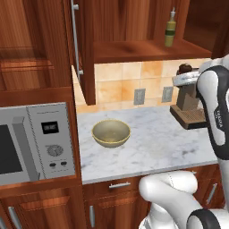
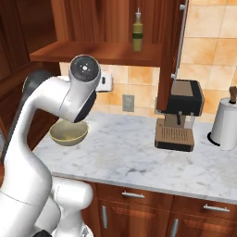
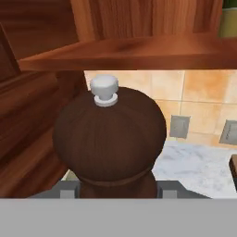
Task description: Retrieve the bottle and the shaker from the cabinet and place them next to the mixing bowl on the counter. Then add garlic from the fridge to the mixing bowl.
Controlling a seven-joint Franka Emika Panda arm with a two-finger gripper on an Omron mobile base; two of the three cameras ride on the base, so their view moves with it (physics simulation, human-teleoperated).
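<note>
In the hand view a dark brown wooden shaker (image 3: 111, 134) with a silver knob stands upright between my fingertips, with my gripper (image 3: 118, 190) shut on its lower part. From the left base view the gripper (image 1: 185, 79) hovers above the counter's right side, below the cabinet shelf, with the shaker's top (image 1: 183, 69) showing above it. The olive-yellow bottle (image 1: 169, 30) (image 2: 137, 33) stands upright on the cabinet shelf. The tan mixing bowl (image 1: 111, 133) (image 2: 68, 134) sits empty on the marble counter, left of the gripper. The fridge and garlic are out of view.
A coffee machine (image 1: 190, 111) (image 2: 179, 115) stands on the counter just below and right of the hand. The open cabinet doors (image 1: 82, 49) (image 2: 173, 51) hang beside the shelf. A microwave (image 1: 31, 143) is at the left, and a paper towel roll (image 2: 227, 124) at the far right.
</note>
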